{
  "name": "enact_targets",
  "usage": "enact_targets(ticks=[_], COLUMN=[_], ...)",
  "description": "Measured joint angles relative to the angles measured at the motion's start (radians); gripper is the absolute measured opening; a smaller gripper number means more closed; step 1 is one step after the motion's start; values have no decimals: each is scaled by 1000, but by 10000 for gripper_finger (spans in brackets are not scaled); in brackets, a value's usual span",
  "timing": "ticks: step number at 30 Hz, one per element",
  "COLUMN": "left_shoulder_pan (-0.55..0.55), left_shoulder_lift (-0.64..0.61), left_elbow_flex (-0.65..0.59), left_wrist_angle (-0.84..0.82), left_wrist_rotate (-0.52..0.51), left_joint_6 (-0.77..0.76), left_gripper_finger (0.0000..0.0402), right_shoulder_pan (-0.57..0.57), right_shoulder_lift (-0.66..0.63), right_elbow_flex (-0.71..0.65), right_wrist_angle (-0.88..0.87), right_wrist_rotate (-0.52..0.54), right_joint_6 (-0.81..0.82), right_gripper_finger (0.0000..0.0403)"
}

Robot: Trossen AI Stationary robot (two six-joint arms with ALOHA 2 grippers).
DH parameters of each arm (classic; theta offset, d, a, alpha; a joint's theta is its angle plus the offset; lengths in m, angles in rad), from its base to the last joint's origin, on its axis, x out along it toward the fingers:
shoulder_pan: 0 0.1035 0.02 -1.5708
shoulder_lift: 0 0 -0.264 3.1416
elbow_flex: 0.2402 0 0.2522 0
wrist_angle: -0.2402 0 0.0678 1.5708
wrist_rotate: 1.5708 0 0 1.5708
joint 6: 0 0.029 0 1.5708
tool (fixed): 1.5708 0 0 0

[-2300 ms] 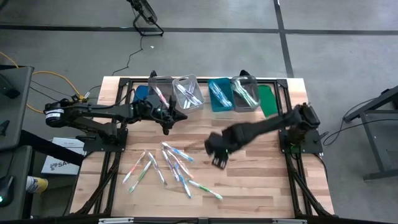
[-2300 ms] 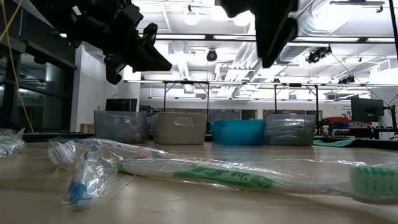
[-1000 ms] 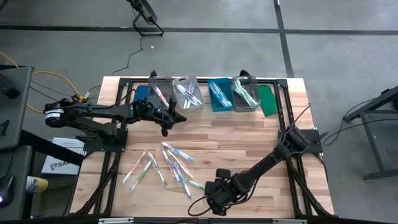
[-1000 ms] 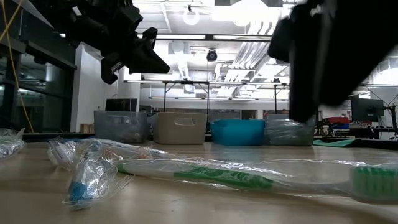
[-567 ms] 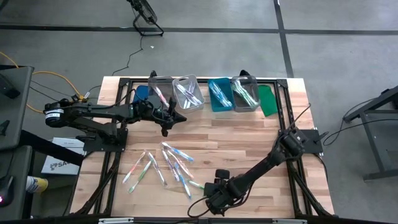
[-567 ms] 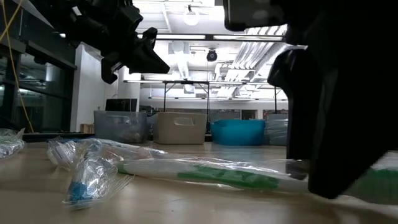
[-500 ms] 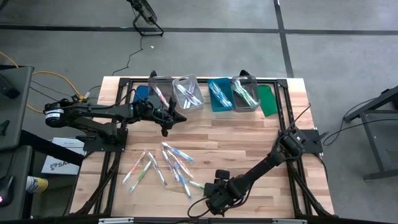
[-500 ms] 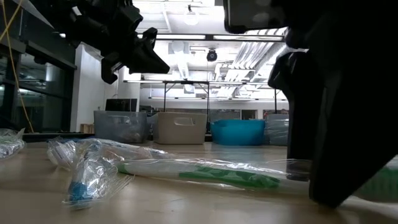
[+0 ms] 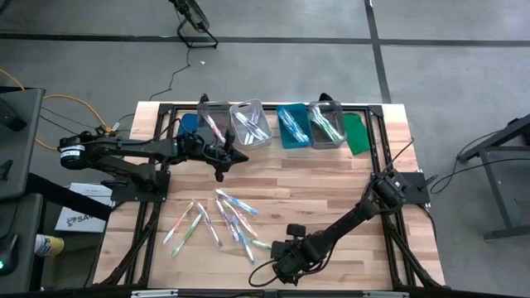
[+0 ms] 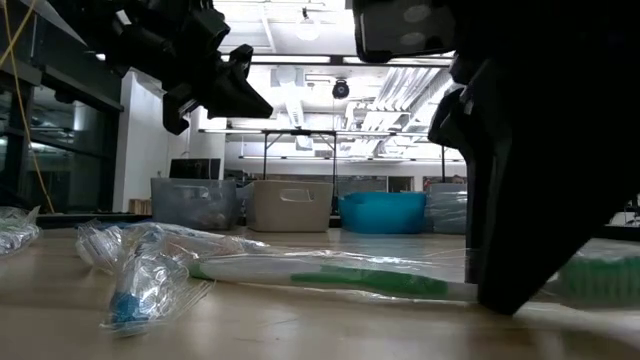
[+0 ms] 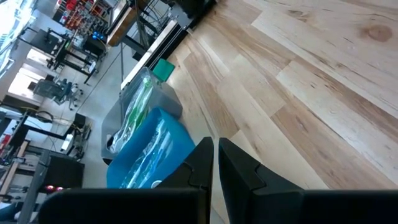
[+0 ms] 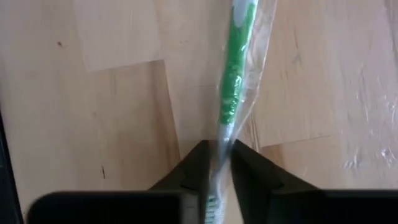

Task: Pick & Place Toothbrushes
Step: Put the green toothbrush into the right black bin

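— Where's your right gripper (image 12: 216, 163)?

— Down at the table's (image 9: 331, 178) near edge, fingers pinched on a wrapped green toothbrush (image 12: 233, 81) lying flat; its handle runs straight out between them.

— And the left?

— I see the left gripper (image 11: 215, 163) clenched, empty, hovering by the bins (image 9: 273, 124). Loose toothbrushes (image 9: 219, 219) lie mid-table.

Robotics lab: exposed ceiling ducts (image 10: 400, 85), wooden workbench (image 9: 331, 178).

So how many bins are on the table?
4, in a row along the far edge, left to right: grey bin, clear bin, teal bin, end bin. None looks hidden.
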Motion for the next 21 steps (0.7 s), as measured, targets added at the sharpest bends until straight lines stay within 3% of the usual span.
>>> enact_targets(ticks=[4,11,21], left_shoulder_pan=[0,0,0], left_shoulder_lift=[0,0,0], left_elbow_flex=[0,0,0], left_wrist_angle=[0,0,-5], left_wrist_rotate=[0,0,17], left_joint_6=[-2,-3,-3], left_gripper_finger=[21,21,21], right_shoulder_pan=[-2,7,15], right_shoulder_lift=[-6,-67,-174], right_elbow_flex=[0,-4,-2], right_wrist_angle=[0,-48,-277], right_wrist_rotate=[-53,-184,-58], right_joint_6=[33,130,279], right_gripper_finger=[11,6,5])
